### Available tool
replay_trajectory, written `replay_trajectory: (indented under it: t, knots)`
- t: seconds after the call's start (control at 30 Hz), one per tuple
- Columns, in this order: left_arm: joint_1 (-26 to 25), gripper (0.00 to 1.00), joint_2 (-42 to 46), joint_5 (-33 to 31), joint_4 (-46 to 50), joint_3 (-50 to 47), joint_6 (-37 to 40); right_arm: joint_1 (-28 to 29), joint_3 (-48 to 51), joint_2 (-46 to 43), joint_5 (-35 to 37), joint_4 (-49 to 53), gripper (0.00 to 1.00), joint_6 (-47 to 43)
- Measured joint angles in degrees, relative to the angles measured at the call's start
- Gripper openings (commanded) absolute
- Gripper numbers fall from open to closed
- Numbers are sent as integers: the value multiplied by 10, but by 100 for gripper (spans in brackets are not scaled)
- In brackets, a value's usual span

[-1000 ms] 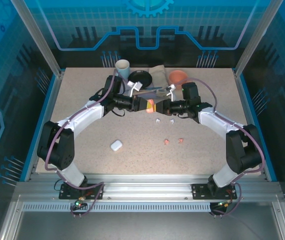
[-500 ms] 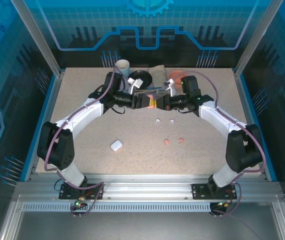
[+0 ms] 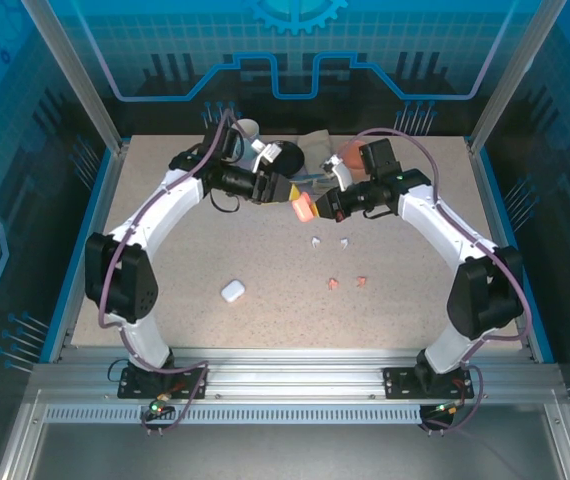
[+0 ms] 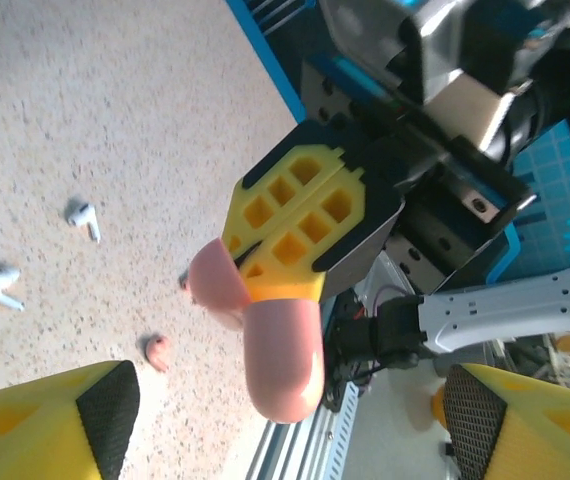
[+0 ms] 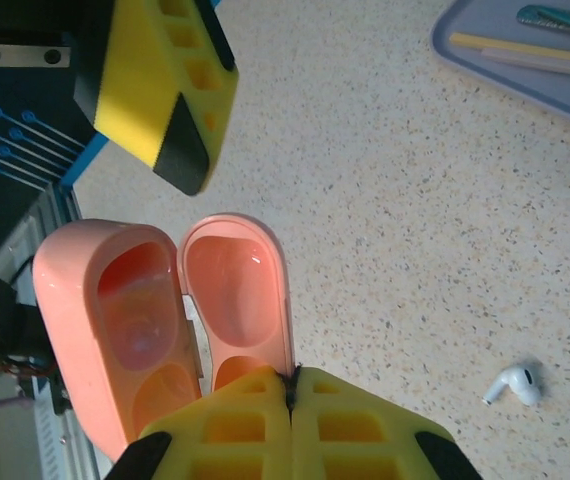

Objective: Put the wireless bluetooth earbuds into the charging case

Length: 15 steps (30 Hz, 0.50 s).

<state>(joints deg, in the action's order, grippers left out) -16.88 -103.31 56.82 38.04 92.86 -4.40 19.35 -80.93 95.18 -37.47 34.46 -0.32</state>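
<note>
Gripping the pink charging case (image 3: 303,208) by one end, the R gripper (image 3: 317,206) has its fingers pressed together on it and holds it lifted off the desk (image 3: 165,260), mid-desk toward the far edge. The lid is swung open, both shell halves showing in the R wrist view (image 5: 165,310). The L gripper (image 3: 287,190) sits just beside the case on its far-left side, fingers (image 4: 75,420) spread wide & not touching it. Two white earbuds (image 3: 315,241) lie on the desk just nearer than the case, two pink earbuds (image 3: 333,284) nearer again, all apart from each other. The white case (image 3: 232,291) lies alone toward the near-left corner. The far edge is crowded w/ a cup (image 3: 248,129), a black dish (image 3: 287,156), a tray (image 5: 525,50) & an orange bowl (image 3: 345,158). Both side edges & the near strip are open room. Vs 1 s ago: the L gripper was shut at the case, now it has let go; the L gripper has shifted toward the far edge, the R gripper has risen & turned, tilting the case; earbuds & white case haven't moved.
</note>
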Motion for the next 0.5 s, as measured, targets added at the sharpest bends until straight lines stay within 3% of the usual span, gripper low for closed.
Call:
replay_trajectory:
  t: [0.17, 0.5]
  knots:
    - [0, 72, -34, 7, 59, 3, 33, 2, -2, 22, 1, 30, 0, -43]
    - [-13, 68, -48, 16, 82, 9, 47, 17, -25, 38, 12, 58, 0, -77]
